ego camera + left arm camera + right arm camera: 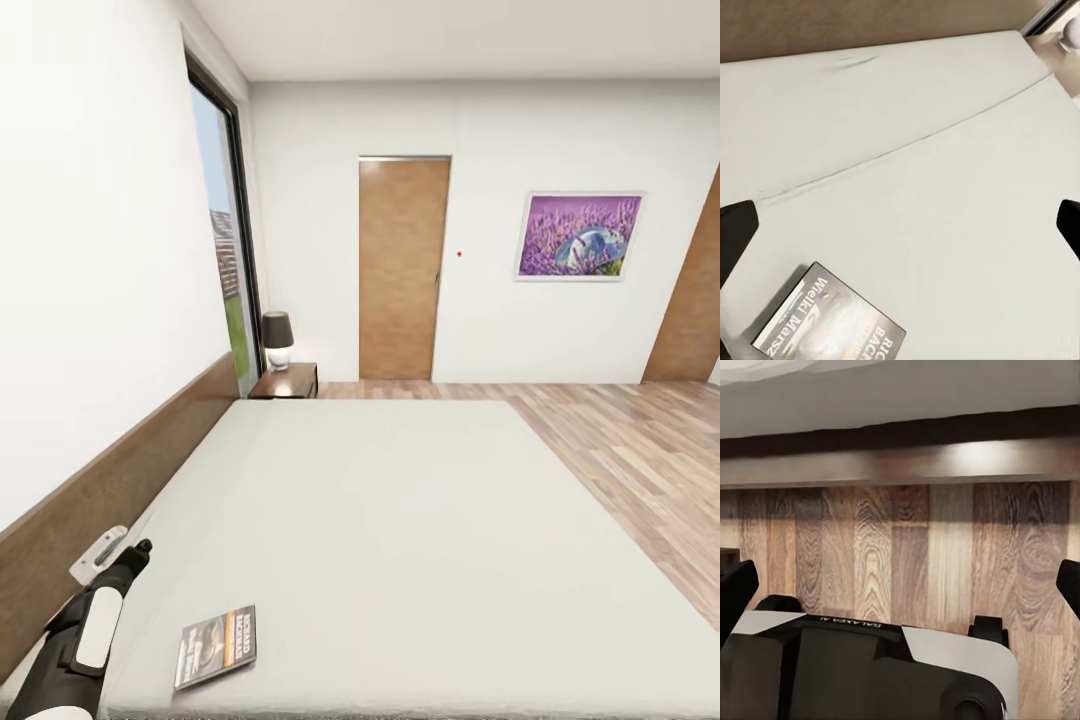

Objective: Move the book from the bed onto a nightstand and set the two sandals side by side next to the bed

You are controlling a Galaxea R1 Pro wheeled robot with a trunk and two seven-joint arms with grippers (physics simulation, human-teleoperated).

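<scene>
The book [215, 645], dark grey with an orange band, lies flat on the pale mattress of the bed [400, 540] near its front left corner. My left gripper [120, 548] hovers open over the mattress by the headboard, a little left of and beyond the book. In the left wrist view the book [825, 322] lies below the open fingers [735, 232], apart from them. My right gripper [900, 592] is open and empty, hanging low over the wood floor beside the bed frame [900, 461]. A nightstand [287, 381] stands at the bed's far left corner. The sandals are out of view.
A lamp [277, 340] with a dark shade sits on the nightstand. The brown headboard [100, 490] runs along the left wall towards a tall window [225, 240]. A wooden door [403, 268] and a purple picture [580, 236] are on the far wall. Plank floor [630, 450] lies right of the bed.
</scene>
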